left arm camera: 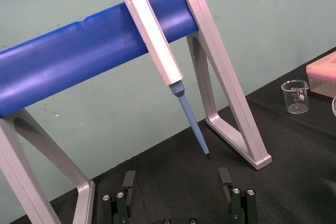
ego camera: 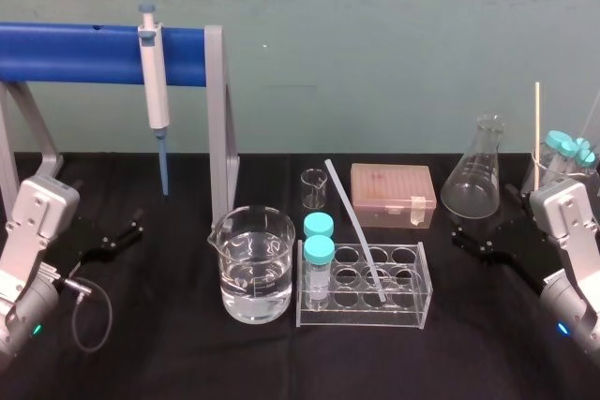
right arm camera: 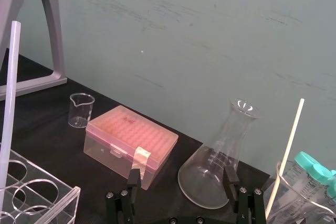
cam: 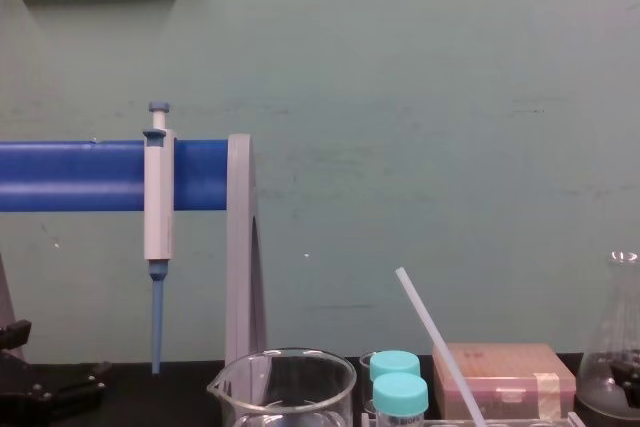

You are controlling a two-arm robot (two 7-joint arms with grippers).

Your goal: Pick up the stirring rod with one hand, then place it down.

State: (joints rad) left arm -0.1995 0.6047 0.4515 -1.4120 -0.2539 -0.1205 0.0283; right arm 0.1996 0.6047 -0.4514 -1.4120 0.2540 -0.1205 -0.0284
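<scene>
Stirring rod (ego camera: 354, 231) leaning in the tube rack (ego camera: 412, 314), middle of the table (ego camera: 187, 362), top tilted back-left. Left of the right gripper (ego camera: 472, 236), the nearer, jaws apart by the right edge; left gripper (ego camera: 127, 231) by the left edge, likewise spread.
</scene>
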